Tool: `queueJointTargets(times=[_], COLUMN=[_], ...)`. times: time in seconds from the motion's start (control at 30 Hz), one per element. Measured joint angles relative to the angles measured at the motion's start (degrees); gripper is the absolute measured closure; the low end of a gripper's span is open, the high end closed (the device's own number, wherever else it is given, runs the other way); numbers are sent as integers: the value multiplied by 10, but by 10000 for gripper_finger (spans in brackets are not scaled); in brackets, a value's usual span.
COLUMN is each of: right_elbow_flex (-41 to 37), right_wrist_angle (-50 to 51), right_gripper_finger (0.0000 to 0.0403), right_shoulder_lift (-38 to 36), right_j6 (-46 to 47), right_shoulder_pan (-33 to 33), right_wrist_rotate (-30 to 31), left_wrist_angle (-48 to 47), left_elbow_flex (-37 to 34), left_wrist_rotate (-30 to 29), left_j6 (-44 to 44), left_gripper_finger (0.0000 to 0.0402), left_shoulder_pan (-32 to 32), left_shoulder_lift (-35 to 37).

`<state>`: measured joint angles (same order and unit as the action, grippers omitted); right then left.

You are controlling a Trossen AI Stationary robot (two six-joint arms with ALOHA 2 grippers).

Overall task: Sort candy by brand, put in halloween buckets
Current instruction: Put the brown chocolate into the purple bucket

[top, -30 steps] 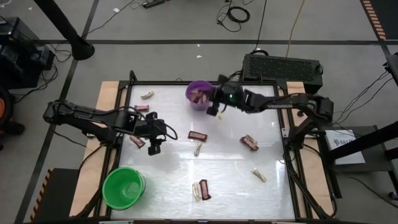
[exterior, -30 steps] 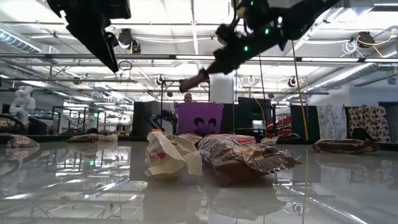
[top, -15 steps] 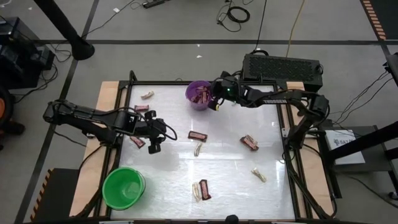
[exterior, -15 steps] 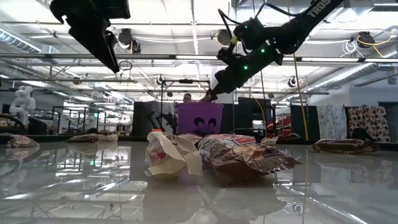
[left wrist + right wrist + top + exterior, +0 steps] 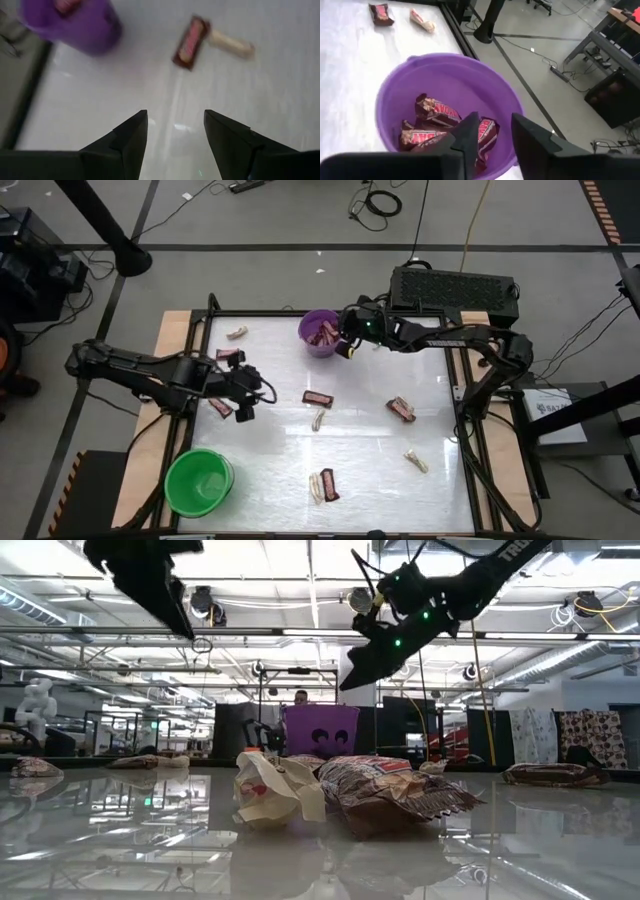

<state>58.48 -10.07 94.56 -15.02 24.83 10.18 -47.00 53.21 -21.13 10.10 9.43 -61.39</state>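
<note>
The small purple bucket (image 5: pixel 320 332) stands at the table's far edge with several maroon bars (image 5: pixel 437 122) inside. My right gripper (image 5: pixel 492 134) hangs open and empty over its right rim (image 5: pixel 345 346), above it in the low view (image 5: pixel 352 680). My left gripper (image 5: pixel 244 408) hovers open and empty above the table's left part (image 5: pixel 175 132), beside a maroon bar (image 5: pixel 219 407). The green bucket (image 5: pixel 200 481) stands at the near left corner. More candy lies flat on the table: a maroon bar (image 5: pixel 317 398) and a cream piece (image 5: pixel 318 420) at mid-table.
Other loose candy: a maroon bar (image 5: pixel 401 409), a cream piece (image 5: pixel 415 461), a pair near the front edge (image 5: pixel 322 485), and two pieces far left (image 5: pixel 237 333) (image 5: pixel 228 354). The table has a raised black frame (image 5: pixel 462 410). A black box (image 5: pixel 455 285) sits beyond the far edge.
My right gripper dipped toward the purple bucket's rim. My left gripper rose a little.
</note>
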Motion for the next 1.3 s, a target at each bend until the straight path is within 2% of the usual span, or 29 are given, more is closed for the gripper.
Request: queueJointTargets(times=[0.13, 0.23, 0.4, 0.47, 0.53, 0.67, 0.77, 0.93, 1.03, 1.3], right_elbow_flex=[39, 73, 105, 106, 102, 80, 65, 58, 58, 58], right_wrist_angle=[94, 179, 317, 357, 382, 362, 304, 255, 247, 217], right_gripper_finger=[273, 266, 266, 266, 266, 266, 266, 258, 236, 146], right_shoulder_lift=[-25, -38, -44, -45, -40, -21, -1, 44, 69, 129], right_j6=[14, 29, 35, 34, 34, 24, 4, 4, 11, 21], right_shoulder_pan=[-19, -41, -93, -113, -137, -177, -196, -200, -193, -173], right_wrist_rotate=[-4, -64, -183, -209, -210, -208, -204, -174, -174, -173], left_wrist_angle=[6, 32, 108, 124, 142, 207, 255, 266, 274, 275], left_elbow_flex=[0, -5, -49, -68, -91, -138, -163, -170, -170, -170], left_wrist_rotate=[-75, -108, -148, -156, -163, -167, -167, -166, -166, -159], left_j6=[9, 11, -35, -43, -45, -60, -76, -77, -79, -79], left_gripper_finger=[199, 199, 199, 199, 199, 199, 199, 199, 199, 199], left_shoulder_pan=[31, 55, 76, 76, 76, 75, 75, 75, 75, 75], left_shoulder_lift=[51, 81, 124, 138, 152, 174, 181, 183, 183, 183])
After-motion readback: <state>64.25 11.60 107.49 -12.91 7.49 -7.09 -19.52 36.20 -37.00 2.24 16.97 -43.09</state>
